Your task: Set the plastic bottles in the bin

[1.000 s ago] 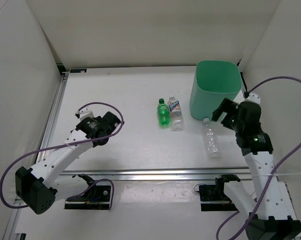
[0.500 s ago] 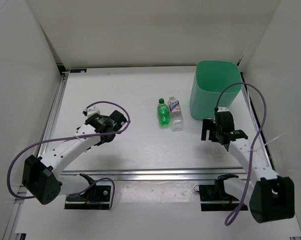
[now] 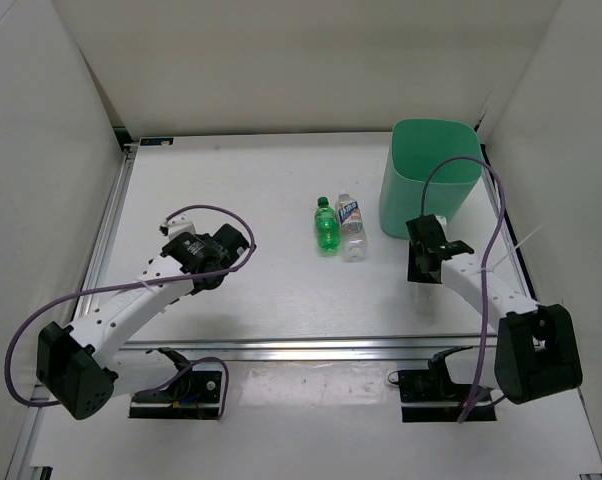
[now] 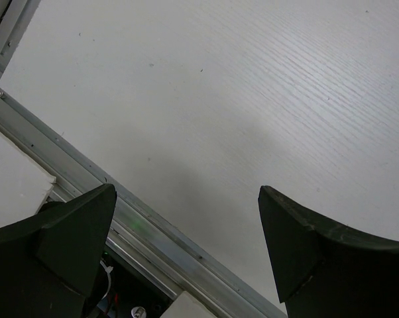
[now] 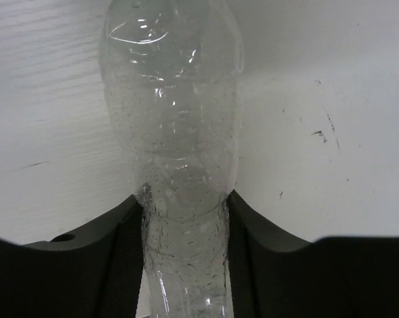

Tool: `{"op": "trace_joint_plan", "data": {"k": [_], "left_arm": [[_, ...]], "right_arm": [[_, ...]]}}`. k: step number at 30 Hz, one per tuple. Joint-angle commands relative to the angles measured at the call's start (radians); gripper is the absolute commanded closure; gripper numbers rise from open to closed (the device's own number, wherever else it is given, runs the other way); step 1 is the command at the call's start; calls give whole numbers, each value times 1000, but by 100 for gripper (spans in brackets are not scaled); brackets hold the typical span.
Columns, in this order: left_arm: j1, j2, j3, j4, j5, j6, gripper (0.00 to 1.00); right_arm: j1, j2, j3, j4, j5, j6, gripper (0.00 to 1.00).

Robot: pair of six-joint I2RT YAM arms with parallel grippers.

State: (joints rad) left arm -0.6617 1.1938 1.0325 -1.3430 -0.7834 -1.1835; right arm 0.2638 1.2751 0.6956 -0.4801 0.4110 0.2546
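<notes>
A clear unlabelled plastic bottle (image 5: 173, 119) lies on the white table just in front of the bin. My right gripper (image 5: 183, 199) is shut on it, with both dark fingers pressed against its sides. In the top view that gripper (image 3: 421, 262) covers most of the bottle. The mint-green bin (image 3: 431, 175) stands at the back right. A green bottle (image 3: 326, 226) and a clear bottle with a blue label (image 3: 352, 228) lie side by side in the middle. My left gripper (image 4: 186, 192) is open over bare table at the left (image 3: 226, 245), with nothing between its fingers.
An aluminium rail (image 3: 311, 348) runs along the table's near edge and shows under the left gripper (image 4: 87, 179). White walls enclose the table on the left, back and right. The right arm's purple cable (image 3: 501, 215) loops beside the bin.
The right arm came down from beside the bin onto the lying clear bottle, and its gripper went from open to shut on it. The left arm shifted slightly.
</notes>
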Motion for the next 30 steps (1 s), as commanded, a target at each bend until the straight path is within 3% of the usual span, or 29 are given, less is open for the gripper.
{"op": "trace_joint_plan", "data": {"k": [1, 3, 7, 11, 14, 16, 21, 26, 28, 29, 30], "left_arm": [[-6, -28, -14, -42, -17, -31, 0], [-6, -28, -14, -42, -17, -42, 0], [-6, -28, -14, -42, -17, -42, 0], [-6, -8, -14, -42, -27, -42, 0], [-6, 3, -14, -42, -36, -42, 0], [-6, 12, -5, -42, -36, -42, 0], [-6, 21, 32, 14, -45, 38, 0], [-6, -16, 72, 142, -66, 159, 0], [-6, -48, 72, 278, -50, 273, 0], [-6, -62, 72, 333, -22, 316, 0], [-6, -62, 72, 432, -7, 373, 0]], "right_arm": [[108, -55, 96, -162, 87, 121, 67], [175, -129, 148, -218, 88, 202, 74], [346, -229, 307, -337, 90, 311, 75], [374, -255, 537, -295, 234, 258, 76], [298, -194, 628, -67, 311, 30, 76], [180, -96, 721, 20, 253, -44, 73], [-9, 180, 1037, -9, 137, -29, 67], [-80, 375, 1228, -9, 43, 12, 46], [-101, 411, 1269, -27, 9, 29, 26], [-101, 411, 1285, -47, 46, 56, 7], [-88, 411, 1294, -87, 76, 70, 0]]}}
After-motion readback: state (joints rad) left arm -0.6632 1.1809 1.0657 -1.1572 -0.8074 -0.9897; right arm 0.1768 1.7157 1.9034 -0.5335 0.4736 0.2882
